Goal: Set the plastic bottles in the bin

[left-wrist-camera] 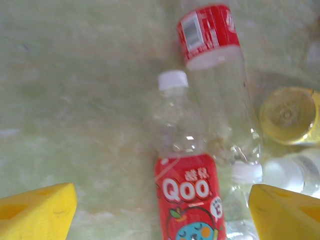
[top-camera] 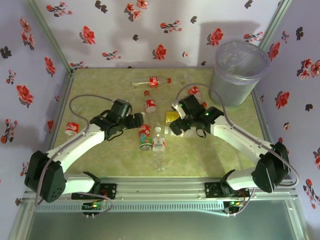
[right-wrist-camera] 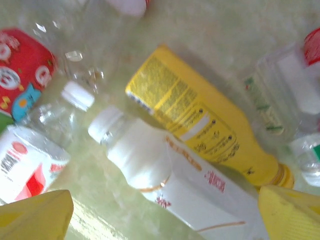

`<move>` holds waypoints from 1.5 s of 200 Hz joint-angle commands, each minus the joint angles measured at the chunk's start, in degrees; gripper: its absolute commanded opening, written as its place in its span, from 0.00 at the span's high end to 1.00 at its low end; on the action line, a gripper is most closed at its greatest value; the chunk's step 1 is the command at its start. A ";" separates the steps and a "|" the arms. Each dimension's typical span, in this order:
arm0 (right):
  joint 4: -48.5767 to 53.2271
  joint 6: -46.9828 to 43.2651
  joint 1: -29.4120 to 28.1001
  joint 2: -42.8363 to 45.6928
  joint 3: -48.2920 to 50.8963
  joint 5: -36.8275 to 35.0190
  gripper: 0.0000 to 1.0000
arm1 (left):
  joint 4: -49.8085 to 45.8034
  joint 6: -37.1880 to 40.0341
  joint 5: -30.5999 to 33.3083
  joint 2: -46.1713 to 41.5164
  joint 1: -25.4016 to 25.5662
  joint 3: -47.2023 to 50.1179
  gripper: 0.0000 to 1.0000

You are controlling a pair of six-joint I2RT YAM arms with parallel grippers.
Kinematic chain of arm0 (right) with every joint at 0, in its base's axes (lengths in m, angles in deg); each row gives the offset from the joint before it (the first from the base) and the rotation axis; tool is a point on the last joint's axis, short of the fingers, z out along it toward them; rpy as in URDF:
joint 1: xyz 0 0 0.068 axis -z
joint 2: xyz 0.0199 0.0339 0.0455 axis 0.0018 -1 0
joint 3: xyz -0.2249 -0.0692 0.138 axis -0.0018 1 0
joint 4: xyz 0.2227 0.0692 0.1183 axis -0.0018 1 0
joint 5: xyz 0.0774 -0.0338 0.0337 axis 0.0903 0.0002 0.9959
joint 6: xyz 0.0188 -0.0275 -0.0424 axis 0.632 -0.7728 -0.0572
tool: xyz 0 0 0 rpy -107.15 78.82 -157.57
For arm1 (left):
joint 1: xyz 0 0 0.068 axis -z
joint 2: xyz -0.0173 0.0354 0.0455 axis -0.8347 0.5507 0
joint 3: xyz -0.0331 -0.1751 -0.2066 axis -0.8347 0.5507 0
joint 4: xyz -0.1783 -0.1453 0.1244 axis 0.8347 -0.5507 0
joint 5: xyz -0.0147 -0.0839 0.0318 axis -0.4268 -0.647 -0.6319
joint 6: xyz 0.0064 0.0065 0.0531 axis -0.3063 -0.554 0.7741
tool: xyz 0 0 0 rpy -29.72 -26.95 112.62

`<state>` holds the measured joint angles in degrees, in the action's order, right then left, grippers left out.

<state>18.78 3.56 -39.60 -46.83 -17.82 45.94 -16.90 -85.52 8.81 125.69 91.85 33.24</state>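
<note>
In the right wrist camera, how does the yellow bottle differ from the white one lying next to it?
The yellow bottle is yellow with dense black print; the white bottle is opaque white with sparse red marking. In that view the yellow bottle's cap points lower right, the white bottle's upper left. Both lie on their sides, side by side.

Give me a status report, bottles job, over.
Left tool open, above Qoo bottle. Right tool open, above white bottle. Nothing gripped. Yellow bottle close beside white one.
</note>
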 commanded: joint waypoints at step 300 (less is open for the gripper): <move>-33.51 34.75 3.06 -5.17 2.02 45.63 0.09 | 38.94 -26.25 -27.77 3.28 -7.25 2.18 0.46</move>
<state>-6.31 33.92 -35.97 -50.30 -16.34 84.05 7.91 -103.53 -10.34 127.46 84.71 34.42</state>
